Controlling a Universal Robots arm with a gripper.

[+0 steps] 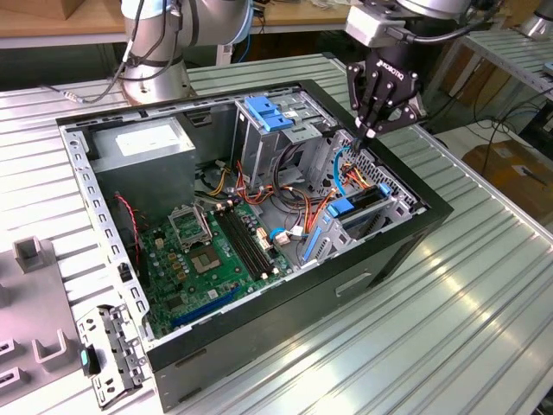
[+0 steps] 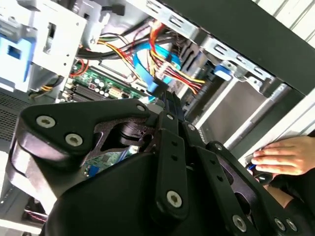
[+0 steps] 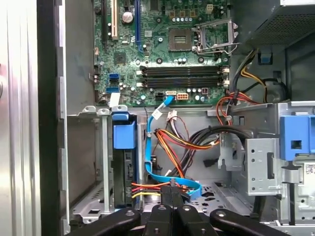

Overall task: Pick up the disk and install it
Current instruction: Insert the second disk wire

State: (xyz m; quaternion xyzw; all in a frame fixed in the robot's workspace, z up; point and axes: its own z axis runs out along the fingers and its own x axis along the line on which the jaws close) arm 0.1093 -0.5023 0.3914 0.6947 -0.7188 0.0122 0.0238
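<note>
Gripper (image 1: pixel 370 131) hovers over open computer case (image 1: pixel 415 226), fingers pressed together, nothing held. Disk (image 3: pixel 123 162) sits edge-up in lower drive bay, blue rails showing, seemingly slotted home. Hand (image 2: pixel 285 156) rests at case edge.

Green motherboard (image 3: pixel 167 54), blue-railed dark disk (image 3: pixel 123 147), black case (image 1: pixel 380 251).

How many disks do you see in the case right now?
1: the disk sits in the low bay by the case wall on the exterior view's right. The tall cage could hide others.
</note>
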